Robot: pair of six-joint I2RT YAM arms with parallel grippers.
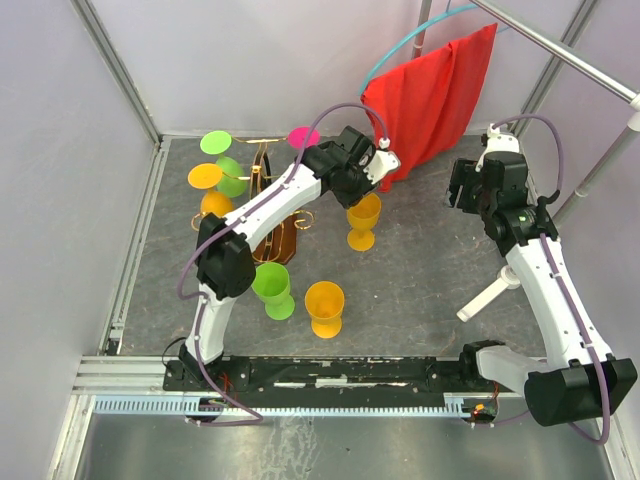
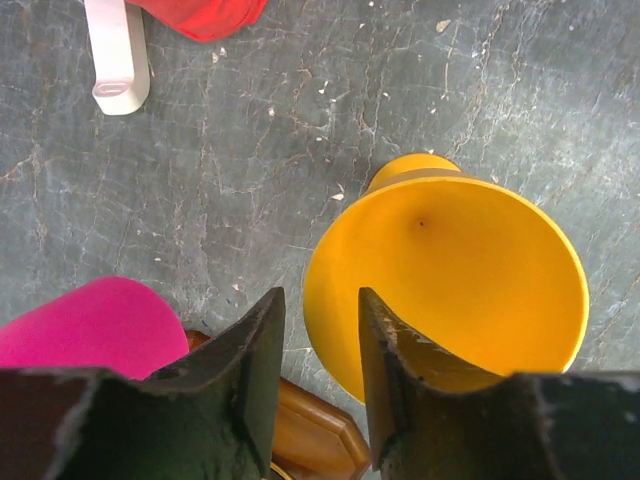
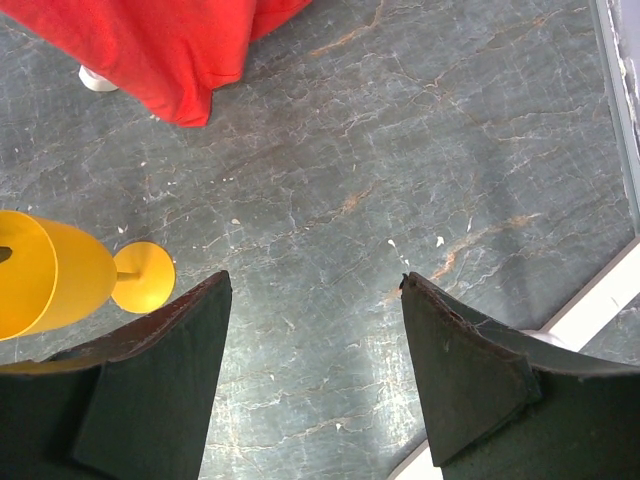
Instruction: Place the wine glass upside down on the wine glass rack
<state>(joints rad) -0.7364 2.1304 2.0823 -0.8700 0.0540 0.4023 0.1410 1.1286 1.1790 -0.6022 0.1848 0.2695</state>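
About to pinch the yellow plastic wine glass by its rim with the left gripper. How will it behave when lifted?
The yellow plastic wine glass looks opaque, so probably light and not fragile. Wide bowl on a thin stem and small foot: likely tips if nudged. Thin smooth rim may slip or flex in the left gripper.

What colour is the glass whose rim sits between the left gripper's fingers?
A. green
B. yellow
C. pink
B: in the left wrist view, the left gripper has one finger on each side of the rim of the yellow glass.
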